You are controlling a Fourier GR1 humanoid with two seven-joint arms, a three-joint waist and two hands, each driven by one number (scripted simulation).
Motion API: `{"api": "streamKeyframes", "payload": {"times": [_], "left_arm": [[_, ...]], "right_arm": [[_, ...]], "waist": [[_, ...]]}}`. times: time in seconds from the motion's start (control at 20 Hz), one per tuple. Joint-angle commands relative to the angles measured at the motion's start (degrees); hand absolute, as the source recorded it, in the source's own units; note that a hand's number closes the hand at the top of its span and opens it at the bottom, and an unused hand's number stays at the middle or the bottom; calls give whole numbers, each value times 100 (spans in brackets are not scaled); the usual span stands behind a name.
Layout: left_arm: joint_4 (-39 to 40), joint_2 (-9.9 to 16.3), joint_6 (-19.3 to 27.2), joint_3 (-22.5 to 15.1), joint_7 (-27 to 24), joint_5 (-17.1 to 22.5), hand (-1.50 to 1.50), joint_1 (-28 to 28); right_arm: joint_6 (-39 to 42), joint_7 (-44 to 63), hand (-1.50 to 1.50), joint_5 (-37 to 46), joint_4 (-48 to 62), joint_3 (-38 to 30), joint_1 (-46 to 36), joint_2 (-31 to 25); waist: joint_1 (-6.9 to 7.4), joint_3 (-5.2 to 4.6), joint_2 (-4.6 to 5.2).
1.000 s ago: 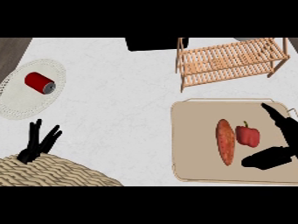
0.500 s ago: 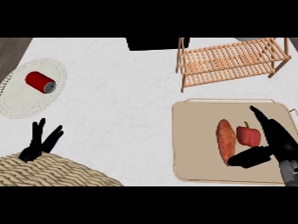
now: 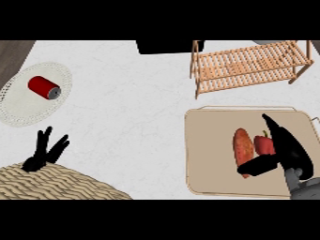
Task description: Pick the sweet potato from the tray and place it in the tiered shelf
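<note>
Task barely begun: the sweet potato (image 3: 243, 146) lies ungrasped on the tray (image 3: 207, 178) beside a red pepper (image 3: 264, 145), the right hand (image 3: 281, 149) spread open over it, the tiered shelf (image 3: 249, 65) unfilled; lift and transfer remain.

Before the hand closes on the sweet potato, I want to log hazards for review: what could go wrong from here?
1. The red pepper lies right beside the sweet potato, under the right hand; the fingers might catch or nudge it instead.
2. The thumb sits at the sweet potato's near end, so an off-centre grasp may let it tip.
3. The tiered shelf has slatted levels; a long sweet potato could land crooked.
</note>
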Motion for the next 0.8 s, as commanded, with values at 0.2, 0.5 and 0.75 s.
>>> {"api": "streamKeyframes", "payload": {"times": [0.2,0.5,0.75], "left_arm": [[448,22,141,10,1223,191,0,-545],[499,61,84,38,1211,213,0,-465],[541,-155,335,-49,1312,91,0,-608]], "right_arm": [[-425,-579,-150,315,765,62,-117,407],[-195,-930,150,300,917,408,28,588],[288,-1219,150,244,958,624,-233,641]], "waist": [[-15,-293,142],[-14,-299,131],[-36,-304,119]]}}
